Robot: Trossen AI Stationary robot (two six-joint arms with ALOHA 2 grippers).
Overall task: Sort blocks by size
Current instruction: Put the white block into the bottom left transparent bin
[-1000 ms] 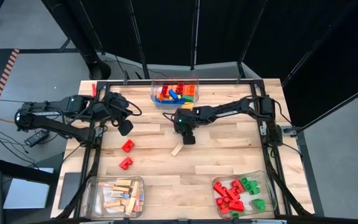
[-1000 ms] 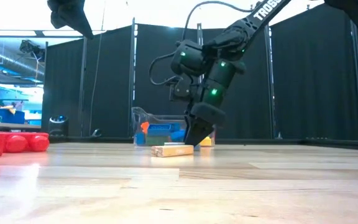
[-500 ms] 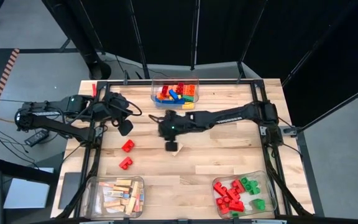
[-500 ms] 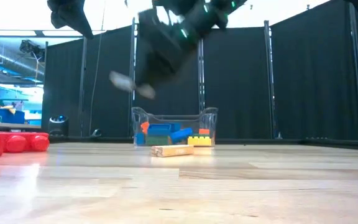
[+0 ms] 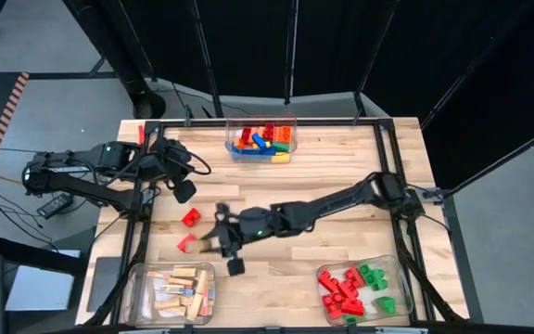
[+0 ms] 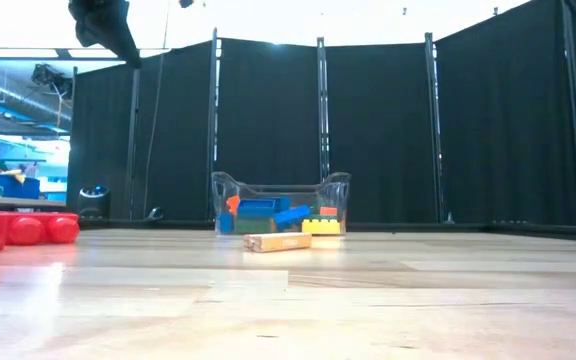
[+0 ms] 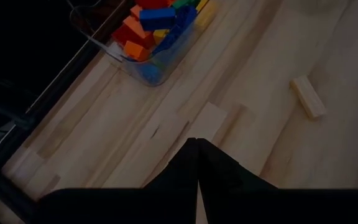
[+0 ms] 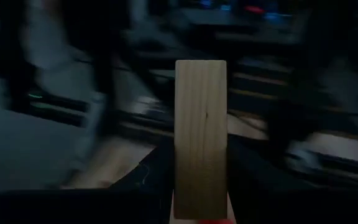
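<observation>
Right pincer [image 5: 221,237] clenched on a pale wooden bar [image 8: 201,134], reaching high across the table [image 5: 323,167] near the bin of wooden bars [image 5: 172,289]. Light, stiff, smooth-faced by the look of it; best pinched across the narrow sides at mid-length. Another wooden bar [image 6: 277,241] flat mid-table. Two red bricks [image 5: 191,218] just beside. Left pincer [image 5: 184,190] shut, idle at the table's left edge. No readable writing anywhere.

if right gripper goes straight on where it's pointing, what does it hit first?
Likely nothing on the table. Right gripper, shut on a wooden bar, points left above the red brick; its wrist view shows only room ahead, so it seems level. It's held high. Left gripper waits.
</observation>
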